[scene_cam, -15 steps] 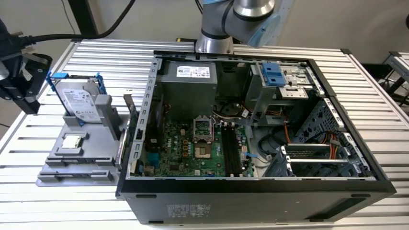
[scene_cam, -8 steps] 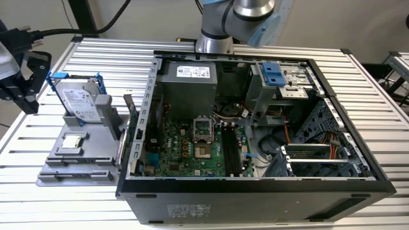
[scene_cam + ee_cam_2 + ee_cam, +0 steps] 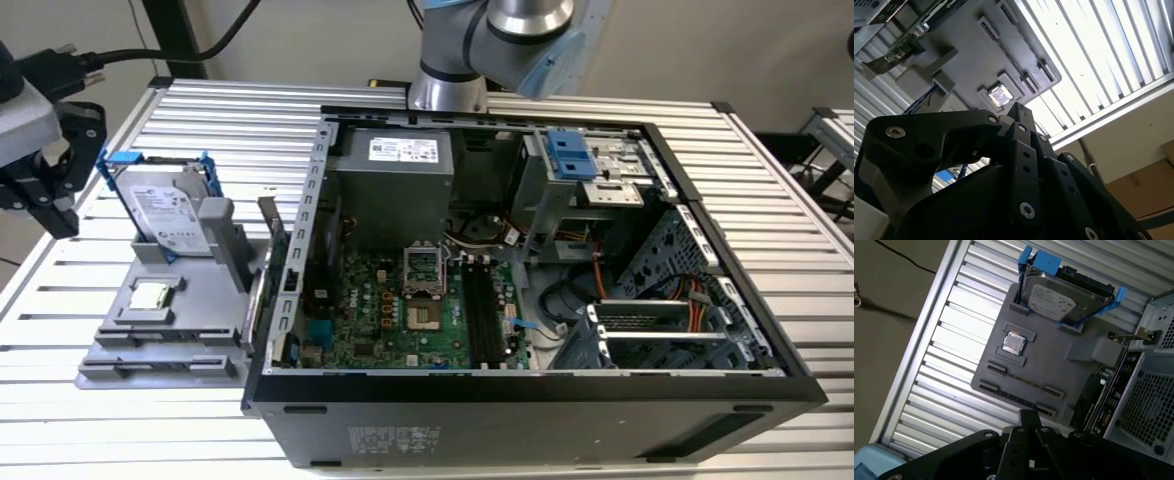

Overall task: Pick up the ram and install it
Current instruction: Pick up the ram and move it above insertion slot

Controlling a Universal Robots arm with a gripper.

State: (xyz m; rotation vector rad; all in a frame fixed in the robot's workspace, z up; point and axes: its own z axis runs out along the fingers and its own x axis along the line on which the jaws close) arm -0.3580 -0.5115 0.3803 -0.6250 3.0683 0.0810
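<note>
Ram [image 3: 1087,401] is what we take the long dark stick to be, standing in the slotted holders along the front of the grey tray [image 3: 1054,365], on the side nearest the exterior camera. It is not yet lifted. The tray lies on the slatted surface [image 3: 80,420] at the exterior view's left. It also carries a hard drive [image 3: 1054,300] in a blue frame and a small square chip [image 3: 1014,343].

The jaws of the gripper [image 3: 1028,416] look pressed together with nothing between them. In both wrist views the tips meet at one point, well apart from the ram.

We judge the step in hand to be the reach for the stick. To do it well, the jaws would need to part wide enough to clear the board. They should line up across its thin faces, not along its length, and come down near its middle so that it lifts level. The case wall stands far enough off that we would easily keep the outer finger from catching it. We would also steer clear of the hard drive's frame.

The arm [image 3: 507,30] rises from its base behind the case. Its wrist hangs out over the far edge of the surface at the exterior view's left, beyond the hard drive, with the jaws pointing down and slightly toward the tray.
</note>
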